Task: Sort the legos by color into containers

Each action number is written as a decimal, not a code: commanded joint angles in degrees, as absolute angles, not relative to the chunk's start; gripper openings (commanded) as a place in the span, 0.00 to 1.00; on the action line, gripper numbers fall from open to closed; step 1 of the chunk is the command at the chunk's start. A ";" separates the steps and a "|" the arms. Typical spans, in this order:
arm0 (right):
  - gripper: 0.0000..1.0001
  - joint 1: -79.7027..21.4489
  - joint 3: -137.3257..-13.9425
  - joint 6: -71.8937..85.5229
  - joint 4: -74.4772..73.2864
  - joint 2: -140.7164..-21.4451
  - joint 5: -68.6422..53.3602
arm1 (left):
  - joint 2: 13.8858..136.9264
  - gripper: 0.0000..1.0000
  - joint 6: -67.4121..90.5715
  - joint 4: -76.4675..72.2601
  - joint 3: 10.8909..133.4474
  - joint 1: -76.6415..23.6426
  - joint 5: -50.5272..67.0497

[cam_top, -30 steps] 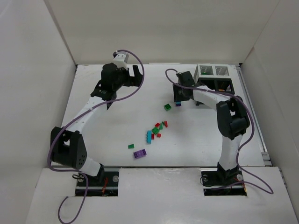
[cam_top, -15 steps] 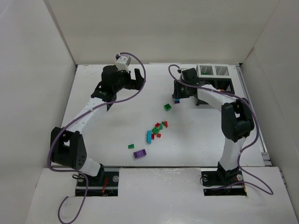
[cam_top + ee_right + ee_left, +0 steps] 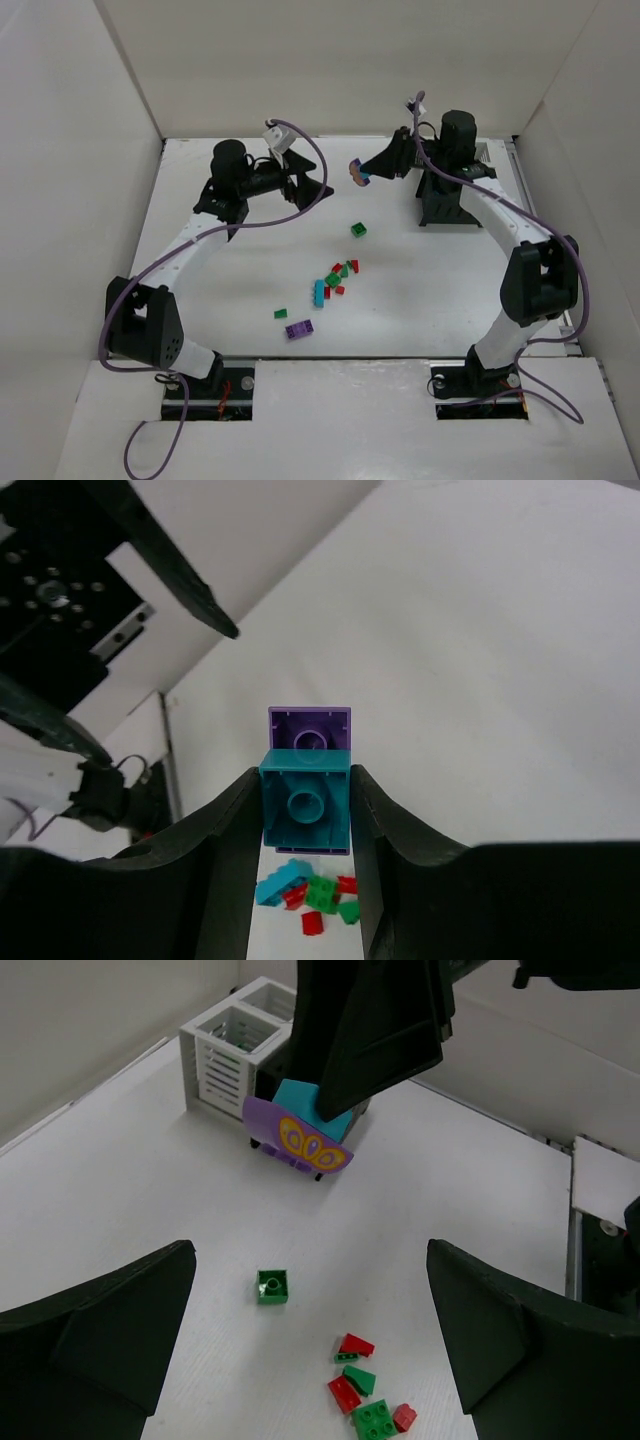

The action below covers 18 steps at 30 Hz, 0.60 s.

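Note:
My right gripper (image 3: 368, 172) is shut on a teal brick (image 3: 305, 810) with a purple brick (image 3: 310, 728) stuck to it, held high above the table. In the left wrist view the purple piece (image 3: 296, 1146) shows an orange pattern under the teal one (image 3: 310, 1103). My left gripper (image 3: 312, 190) is open and empty, facing the right gripper. The joined containers (image 3: 441, 208) stand at the back right, partly hidden by the right arm; the white bins (image 3: 228, 1052) show in the left wrist view. Loose legos lie mid-table: a green brick (image 3: 358, 230) and a red and green cluster (image 3: 340, 275).
A long teal brick (image 3: 319, 292), a small green brick (image 3: 281, 313) and a purple brick (image 3: 298, 329) lie nearer the front. White walls enclose the table on three sides. The cluster also shows in the left wrist view (image 3: 365, 1392) and in the right wrist view (image 3: 318, 892).
My right gripper has risen from the table beside the containers with the teal and purple piece and swung left. My left gripper has turned and moved right toward it.

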<state>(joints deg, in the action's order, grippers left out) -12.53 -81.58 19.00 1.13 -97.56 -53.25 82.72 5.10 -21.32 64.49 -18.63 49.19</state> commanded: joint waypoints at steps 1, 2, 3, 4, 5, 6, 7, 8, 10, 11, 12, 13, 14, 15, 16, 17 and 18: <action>0.19 -13.35 -82.62 24.95 14.05 -95.10 -65.29 | 80.33 1.00 6.93 -30.22 64.25 -18.19 59.04; 0.19 -13.88 -82.10 26.09 15.89 -95.10 -66.17 | 81.12 1.00 8.34 -31.37 64.77 -18.19 60.11; 0.19 -13.89 -82.09 28.63 17.56 -94.58 -66.88 | 82.17 1.00 9.05 -32.25 64.78 -18.19 60.81; 0.19 -13.89 -81.48 30.57 22.45 -94.57 -68.28 | 82.79 1.00 9.05 -32.26 66.60 -18.19 62.21; 0.19 -13.89 -80.17 32.76 25.63 -94.57 -68.90 | 83.40 1.00 9.75 -32.26 67.23 -18.19 62.23; 0.19 -13.89 -79.37 37.22 28.88 -94.05 -68.91 | 83.93 1.00 9.76 -32.26 67.24 -18.19 62.23; 0.18 -13.89 -78.84 39.09 33.96 -94.04 -69.43 | 84.81 1.00 10.36 -33.13 68.02 -18.19 63.10; 0.18 -14.41 -78.84 40.42 35.49 -94.04 -70.13 | 84.81 1.00 10.98 -33.83 68.03 -18.19 63.80; 0.18 -15.02 -78.84 42.09 37.35 -94.74 -71.36 | 86.30 1.00 12.30 -35.59 68.64 -18.19 65.21; 0.18 -15.03 -78.84 42.10 37.35 -95.27 -71.37 | 86.83 1.00 12.91 -35.60 69.95 -18.19 66.52; 0.18 -15.55 -78.84 42.62 37.35 -95.27 -71.37 | 86.84 1.00 12.92 -36.12 70.48 -18.19 66.53; 0.18 -16.08 -78.84 42.63 37.35 -95.80 -71.37 | 87.71 1.00 12.92 -36.12 71.10 -18.19 66.53; 0.17 -16.08 -78.84 42.63 37.96 -95.80 -71.37 | 88.50 1.00 13.44 -36.12 71.10 -18.19 67.06; 0.17 -16.69 -79.36 42.63 38.58 -95.80 -71.89 | 88.51 1.00 13.97 -36.82 71.97 -18.19 67.84; 0.17 -17.22 -79.37 42.63 38.58 -95.80 -71.89 | 89.29 1.00 14.50 -37.35 72.68 -18.19 68.46; 0.17 -17.23 -79.37 42.10 38.58 -96.32 -71.89 | 89.99 1.00 15.11 -38.75 72.69 -18.19 68.99; 0.17 -17.23 -79.89 42.10 38.58 -96.33 -71.89 | 90.00 1.00 16.94 -39.63 73.38 -18.19 68.99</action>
